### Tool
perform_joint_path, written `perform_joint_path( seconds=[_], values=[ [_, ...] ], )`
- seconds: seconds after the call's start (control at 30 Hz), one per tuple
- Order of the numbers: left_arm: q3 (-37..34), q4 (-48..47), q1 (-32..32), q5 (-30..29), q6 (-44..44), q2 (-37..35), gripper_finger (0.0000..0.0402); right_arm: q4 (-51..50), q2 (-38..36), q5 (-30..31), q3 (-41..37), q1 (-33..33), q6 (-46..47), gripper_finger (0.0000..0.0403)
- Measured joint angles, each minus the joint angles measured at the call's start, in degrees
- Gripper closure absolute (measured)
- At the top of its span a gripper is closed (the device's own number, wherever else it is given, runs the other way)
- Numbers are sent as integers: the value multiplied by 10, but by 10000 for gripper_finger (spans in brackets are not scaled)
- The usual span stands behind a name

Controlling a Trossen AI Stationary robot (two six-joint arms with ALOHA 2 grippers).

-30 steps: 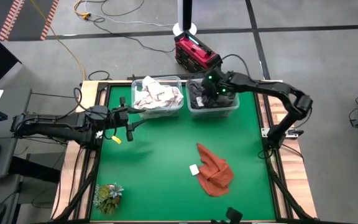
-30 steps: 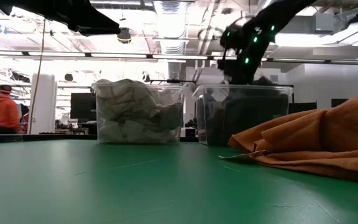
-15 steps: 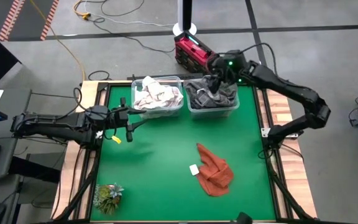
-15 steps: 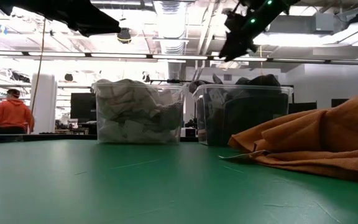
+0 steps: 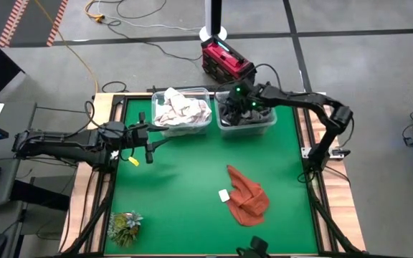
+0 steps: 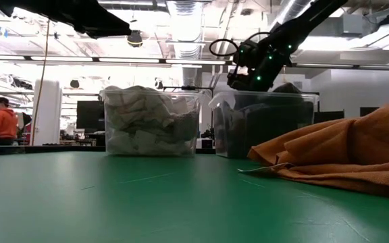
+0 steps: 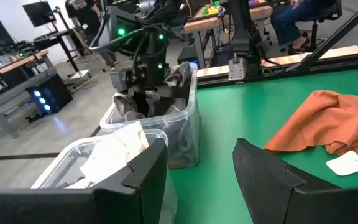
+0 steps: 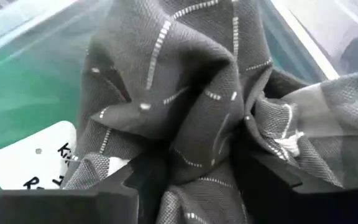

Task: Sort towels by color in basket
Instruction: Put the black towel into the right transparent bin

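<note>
The right end effector (image 5: 236, 106) is lowered into the right bin (image 5: 265, 123), its open fingers pressed against the grey towels (image 8: 185, 93). The left end effector (image 5: 146, 138) is held open over the bench (image 5: 192, 179).

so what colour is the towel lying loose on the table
Rust orange towel, clearest in the high view.

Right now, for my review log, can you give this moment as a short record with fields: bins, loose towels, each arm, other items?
left bin: light towels inside
right bin: dark grey towels inside
loose towel: orange towel on the green table, white tag beside it
right gripper: down in the right bin, fingers against the dark grey cloth
left gripper: open, empty, above the table's left side
other: small plant at the near left corner
</note>
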Motion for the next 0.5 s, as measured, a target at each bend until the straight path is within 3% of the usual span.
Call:
perform_joint_path(
  seconds=[0.13, 0.33, 0.5],
  values=[
    [0, 0, 0, 0, 0, 0, 228, -4, -19, -2, 13, 0, 2, 200],
    [0, -4, 0, 0, -4, 0, 228, -41, -117, 8, 56, -1, 23, 200],
    [0, -2, 0, 0, -16, 0, 228, -171, -178, 124, 64, -3, 19, 201]
  ],
)
